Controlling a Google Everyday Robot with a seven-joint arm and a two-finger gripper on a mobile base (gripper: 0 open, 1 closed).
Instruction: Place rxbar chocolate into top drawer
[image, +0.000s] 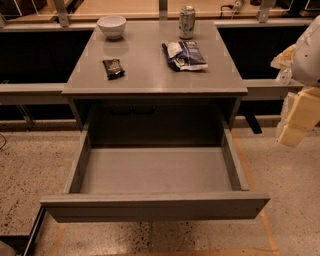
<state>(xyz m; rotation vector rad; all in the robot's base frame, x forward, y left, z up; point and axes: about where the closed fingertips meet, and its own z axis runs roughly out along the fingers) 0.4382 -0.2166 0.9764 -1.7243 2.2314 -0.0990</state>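
Well left of the cream end effector (299, 117) at the right edge, state untellable, lay the flat dark rxbar chocolate (113, 68), long axis near-to-far.

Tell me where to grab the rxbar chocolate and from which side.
Probably best from above, pinching the rxbar chocolate across its narrower width: it is thin and lies flat on the table. The claw hangs beyond the table's right edge.
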